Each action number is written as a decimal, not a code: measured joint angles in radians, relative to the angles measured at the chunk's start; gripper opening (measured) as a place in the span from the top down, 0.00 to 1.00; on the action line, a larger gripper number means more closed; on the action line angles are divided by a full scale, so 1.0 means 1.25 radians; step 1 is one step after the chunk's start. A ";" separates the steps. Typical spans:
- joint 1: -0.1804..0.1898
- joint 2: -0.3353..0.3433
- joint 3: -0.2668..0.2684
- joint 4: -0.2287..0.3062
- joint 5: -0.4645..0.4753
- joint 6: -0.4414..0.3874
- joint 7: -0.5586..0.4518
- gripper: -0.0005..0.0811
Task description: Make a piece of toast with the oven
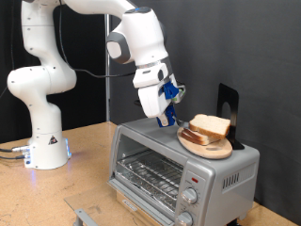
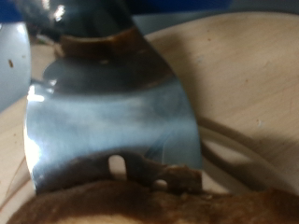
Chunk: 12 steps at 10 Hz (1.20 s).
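Observation:
The silver-grey oven [image 1: 155,151] stands on the table with its glass door folded down open and the wire rack showing inside. On its top a round wooden plate [image 1: 218,151] carries three stacked slices of pale toast [image 1: 209,126] with brown crust. My gripper [image 1: 167,105] hangs just to the exterior view's left of the slices, shut on a blue-handled spatula [image 1: 171,94]. In the wrist view the spatula's metal blade [image 2: 112,121] points down at the brown crust of a slice [image 2: 140,201], its tip at the crust's edge, with the wooden plate [image 2: 248,84] behind.
Two round knobs [image 1: 191,198] and a red light [image 1: 191,179] sit on the oven's front right. A black stand [image 1: 228,111] rises behind the plate. The arm's white base [image 1: 42,141] stands at the exterior view's left on the wooden table [image 1: 56,198].

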 joint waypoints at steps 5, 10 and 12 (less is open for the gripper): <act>0.003 -0.006 -0.003 -0.008 0.172 0.068 -0.148 0.55; -0.007 -0.065 -0.019 -0.049 0.192 0.031 -0.183 0.55; -0.011 -0.092 -0.029 -0.079 0.190 0.020 -0.194 0.55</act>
